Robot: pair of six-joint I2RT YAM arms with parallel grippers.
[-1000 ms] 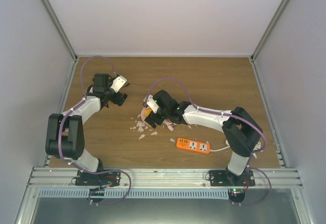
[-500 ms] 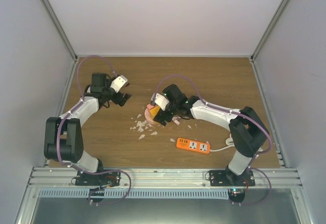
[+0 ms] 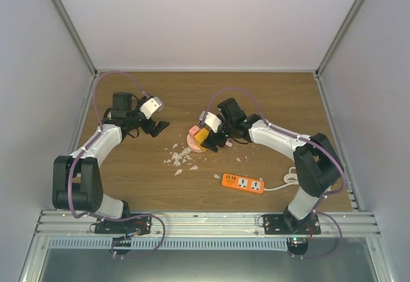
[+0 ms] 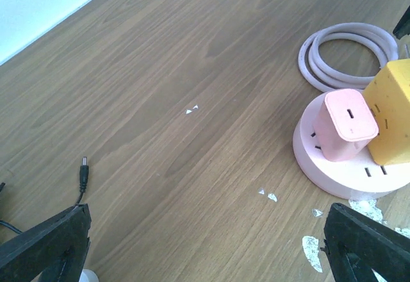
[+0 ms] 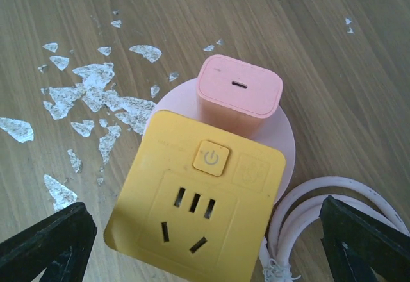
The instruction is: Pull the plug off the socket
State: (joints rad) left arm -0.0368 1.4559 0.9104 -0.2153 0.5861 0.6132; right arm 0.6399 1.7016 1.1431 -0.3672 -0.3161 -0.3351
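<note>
Two plug-in blocks, a yellow adapter (image 5: pixel 198 199) with a power button and a pink charger (image 5: pixel 238 93), stand side by side in a round pink socket (image 5: pixel 278 141) near the middle of the wooden counter (image 3: pixel 275 96). The right end effector (image 5: pixel 205 240) hangs over them with its jaws spread wide. The wrist view frames the yellow adapter between them, but nothing is gripped. The left end effector (image 4: pixel 205 231) is also fully spread and empty, and hovers to the left of the socket, apart from it. A coil of white cable (image 4: pixel 349 54) lies just beside the socket, and white flakes (image 5: pixel 96 96) litter the counter on its near-left side. A black barrel connector (image 4: pixel 82 172) lies on the counter near the left end effector. An orange power strip (image 3: pixel 243 182) sits apart, closer to the arm bases.
</note>
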